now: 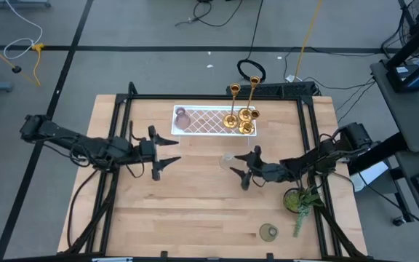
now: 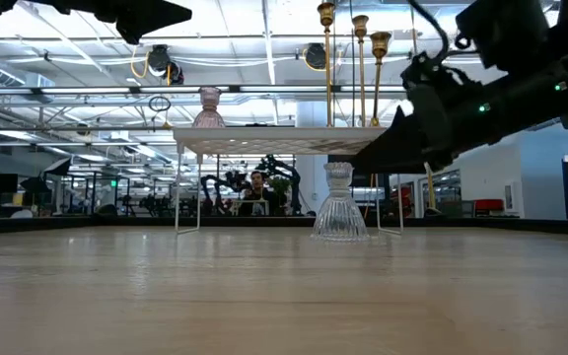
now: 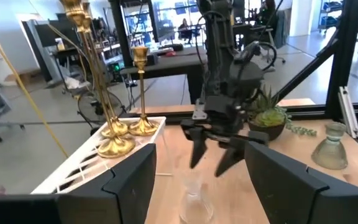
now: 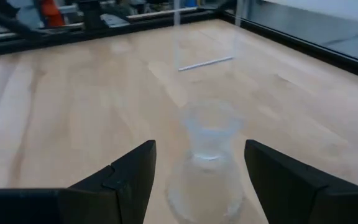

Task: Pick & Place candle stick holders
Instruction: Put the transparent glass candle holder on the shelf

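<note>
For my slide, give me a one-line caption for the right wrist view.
Right claw, open, lined up over the clear glass cup standing on the wooden table.

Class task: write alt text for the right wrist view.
A clear glass cup stands upright on the wooden table, just ahead of the open right gripper, whose two dark fingers flank it without touching.

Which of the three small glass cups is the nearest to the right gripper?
The clear cup, standing on the bare table just ahead of the open right gripper. The pink cup is on the tray; the green cup stands near the table's front edge.
</note>
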### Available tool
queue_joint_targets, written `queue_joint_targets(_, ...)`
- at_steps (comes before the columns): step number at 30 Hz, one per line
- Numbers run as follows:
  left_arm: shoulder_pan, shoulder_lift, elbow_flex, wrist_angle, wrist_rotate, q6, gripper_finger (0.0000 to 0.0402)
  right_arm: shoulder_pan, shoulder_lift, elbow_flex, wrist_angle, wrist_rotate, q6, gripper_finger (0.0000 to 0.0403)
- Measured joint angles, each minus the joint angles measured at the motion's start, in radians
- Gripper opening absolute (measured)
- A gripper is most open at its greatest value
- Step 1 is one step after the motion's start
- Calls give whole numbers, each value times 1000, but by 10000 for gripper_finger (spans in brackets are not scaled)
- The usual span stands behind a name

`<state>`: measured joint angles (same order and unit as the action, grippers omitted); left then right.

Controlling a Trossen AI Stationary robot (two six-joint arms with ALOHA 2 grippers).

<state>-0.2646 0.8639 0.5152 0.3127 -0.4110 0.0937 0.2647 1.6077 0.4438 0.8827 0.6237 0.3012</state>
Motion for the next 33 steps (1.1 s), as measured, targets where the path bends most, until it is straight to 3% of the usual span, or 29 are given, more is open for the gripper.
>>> queue_joint_targets(14, -3, 146, 0, 11, -1, -95, 253, -89, 0, 4, -13, -154, 54, 238)
queue_joint_targets(33, -5, 161, 0, 72, -7, -45, 253, -124, 237, 170, 24, -127, -48, 237)
